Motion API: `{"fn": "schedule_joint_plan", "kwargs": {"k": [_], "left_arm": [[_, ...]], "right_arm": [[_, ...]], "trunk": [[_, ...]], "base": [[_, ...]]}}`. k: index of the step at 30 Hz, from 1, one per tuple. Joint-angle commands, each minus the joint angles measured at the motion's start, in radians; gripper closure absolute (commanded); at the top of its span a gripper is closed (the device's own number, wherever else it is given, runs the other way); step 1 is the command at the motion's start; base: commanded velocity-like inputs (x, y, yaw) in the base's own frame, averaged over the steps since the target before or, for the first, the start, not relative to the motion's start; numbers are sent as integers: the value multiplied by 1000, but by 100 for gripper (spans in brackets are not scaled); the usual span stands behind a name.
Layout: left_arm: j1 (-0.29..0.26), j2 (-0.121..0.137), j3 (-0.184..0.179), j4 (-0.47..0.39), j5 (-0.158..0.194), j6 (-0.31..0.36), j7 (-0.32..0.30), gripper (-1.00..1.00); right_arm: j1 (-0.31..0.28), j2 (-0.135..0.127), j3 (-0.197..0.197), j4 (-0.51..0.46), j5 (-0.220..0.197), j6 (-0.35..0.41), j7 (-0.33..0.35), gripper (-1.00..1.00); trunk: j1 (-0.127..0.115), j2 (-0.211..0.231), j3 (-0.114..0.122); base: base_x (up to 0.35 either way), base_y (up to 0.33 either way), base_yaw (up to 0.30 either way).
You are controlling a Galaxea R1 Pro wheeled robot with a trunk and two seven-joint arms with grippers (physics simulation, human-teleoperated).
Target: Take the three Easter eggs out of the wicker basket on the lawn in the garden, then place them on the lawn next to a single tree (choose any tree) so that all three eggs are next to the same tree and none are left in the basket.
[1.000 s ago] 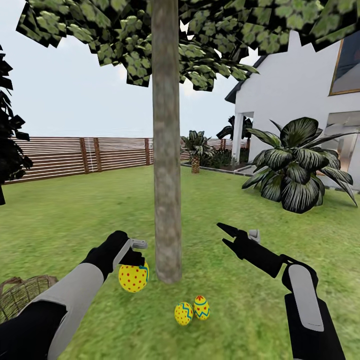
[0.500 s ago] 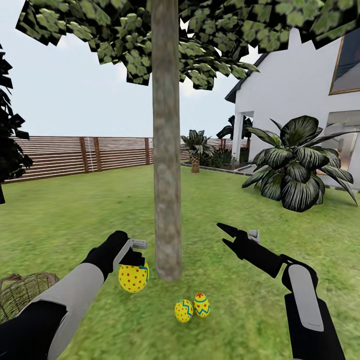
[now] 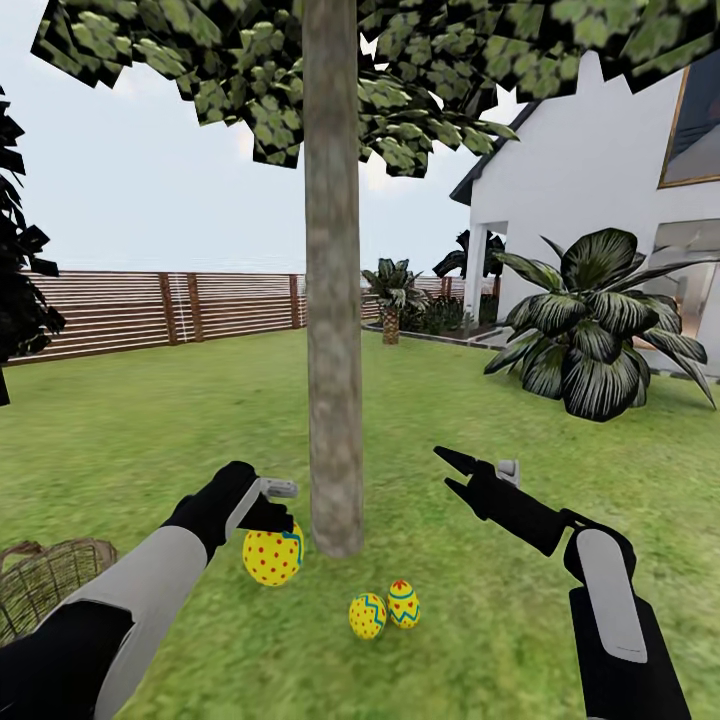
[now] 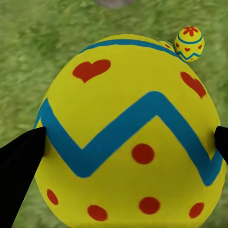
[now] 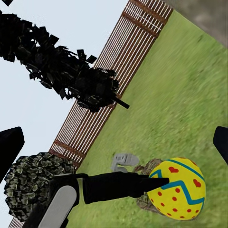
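Note:
A yellow Easter egg [image 3: 272, 557] with a blue zigzag band hangs just above the lawn [image 3: 180, 420], left of the tree [image 3: 334, 300] trunk's foot. My left gripper [image 3: 270, 524] is shut on it; in the left wrist view its dark fingertips [image 4: 23, 156] press the egg [image 4: 128, 142] on both sides. Two more Easter eggs [image 3: 367, 616] [image 3: 403, 604] lie side by side on the grass in front of the trunk. The wicker basket [image 3: 45, 580] stands at the lower left, its inside hidden. My right gripper [image 3: 452, 470] hovers open and holds nothing, to the right of the trunk.
A low broad-leaved dark plant [image 3: 595, 330] grows at the right in front of the white house [image 3: 590, 180]. A brown slat fence [image 3: 150, 310] closes the back of the garden. A dark narrow tree [image 3: 15, 290] stands at the left edge.
The egg in my left gripper has sunk slightly lower and shifted a touch toward the trunk. The right arm and the two eggs on the grass have not moved.

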Motion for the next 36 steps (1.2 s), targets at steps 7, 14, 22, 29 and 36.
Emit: {"fn": "schedule_joint_plan", "kwargs": {"k": [7, 14, 22, 29, 36], "left_arm": [[-1, 0, -5, -2, 9, 4, 4, 100], [-1, -1, -5, -1, 8, 4, 3, 100], [-1, -7, -5, 0, 5, 23, 1, 100], [-1, -9, -5, 0, 6, 46, 4, 100], [-1, -12, -7, 0, 6, 47, 5, 100]], "right_arm": [[-1, 3, -2, 0, 8, 6, 10, -100], [-1, 5, -1, 0, 7, 6, 10, -100], [-1, 7, 0, 0, 6, 6, 10, -100], [-1, 8, 1, 0, 5, 6, 10, -100], [-1, 9, 1, 0, 8, 6, 10, -100]], "trunk": [[27, -50, -23], [54, -99, -45], [84, -155, -70], [111, -204, -92], [138, -253, -114]], "base": [[0, 0, 0], [0, 0, 0], [0, 0, 0], [0, 0, 0], [0, 0, 0]]}}
